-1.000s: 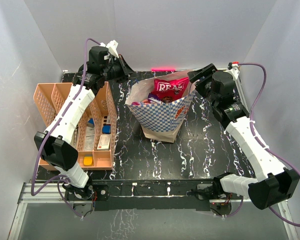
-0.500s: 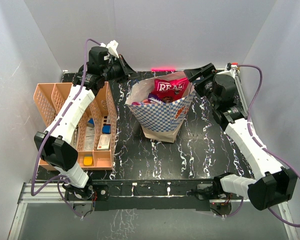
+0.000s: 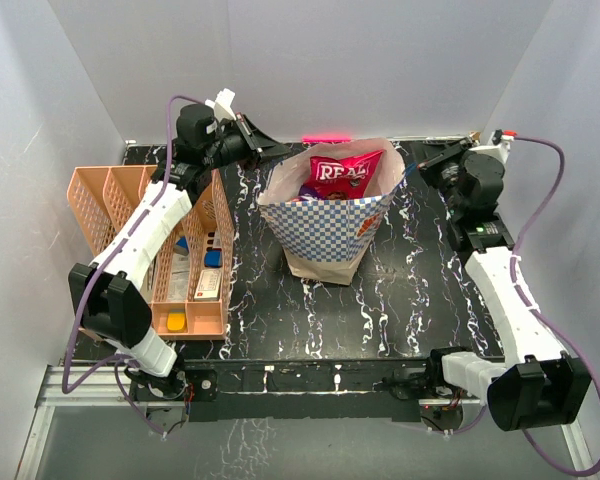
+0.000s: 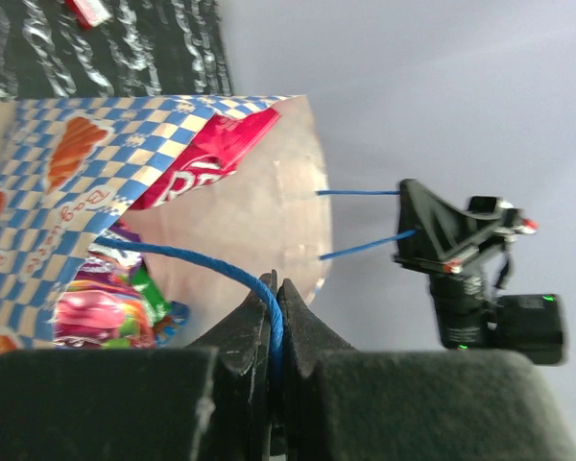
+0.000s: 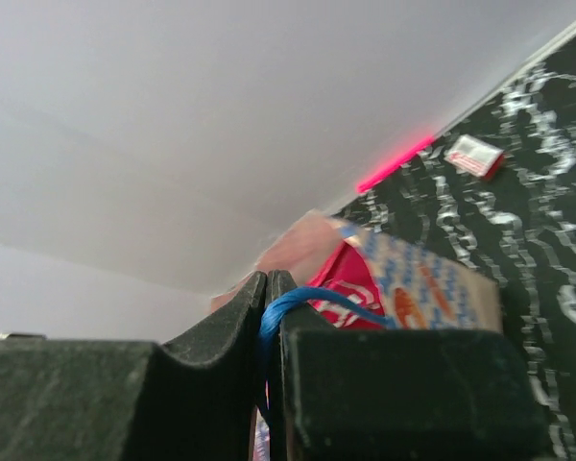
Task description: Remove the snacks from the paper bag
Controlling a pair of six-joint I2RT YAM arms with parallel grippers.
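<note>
The paper bag (image 3: 325, 228) stands upright mid-table, blue-and-white chequered, its mouth stretched wide. A red snack packet (image 3: 342, 175) sticks up inside; pink, green and purple snacks (image 4: 104, 309) lie lower down. My left gripper (image 3: 278, 150) is at the bag's left rim, shut on a blue cord handle (image 4: 194, 262) that runs between its fingertips. My right gripper (image 3: 427, 163) is off the bag's right rim, shut on the other blue cord handle (image 5: 319, 298). The left wrist view shows that handle (image 4: 360, 192) pulled taut to the right gripper (image 4: 411, 230).
A peach lattice organizer (image 3: 108, 195) sits at the left under the left arm, with blue and yellow blocks (image 3: 176, 321) in it. A small red-and-white box (image 5: 474, 156) lies near the back wall, by a red strip (image 3: 326, 137). Grey walls close in on three sides.
The right gripper has shut on the right handle and drawn it away to the right. The left gripper has shifted slightly rightward with its handle. The bag's mouth is now wider.
</note>
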